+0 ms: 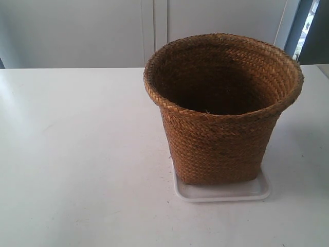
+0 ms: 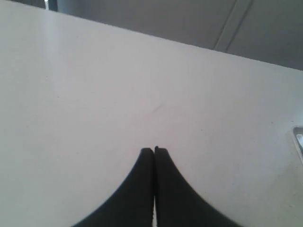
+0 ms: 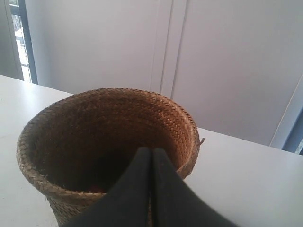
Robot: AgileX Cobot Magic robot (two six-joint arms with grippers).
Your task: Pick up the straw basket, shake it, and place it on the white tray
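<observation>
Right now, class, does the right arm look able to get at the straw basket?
Probably yes: the right hand faces the basket with nothing between them, though it is shut and must open.

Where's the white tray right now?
In the exterior view, the glossy white plastic tray lies right of centre on the table, under the brown woven-straw basket.

Bright diffuse daylight, whites washed out. Overexposed window (image 1: 308, 25). Inside of straw basket (image 1: 221, 139) dark, faint soft shadow on table (image 1: 77, 154). Close-up left gripper (image 2: 154, 150) and right gripper (image 3: 152, 150) are blurry black silhouettes.
</observation>
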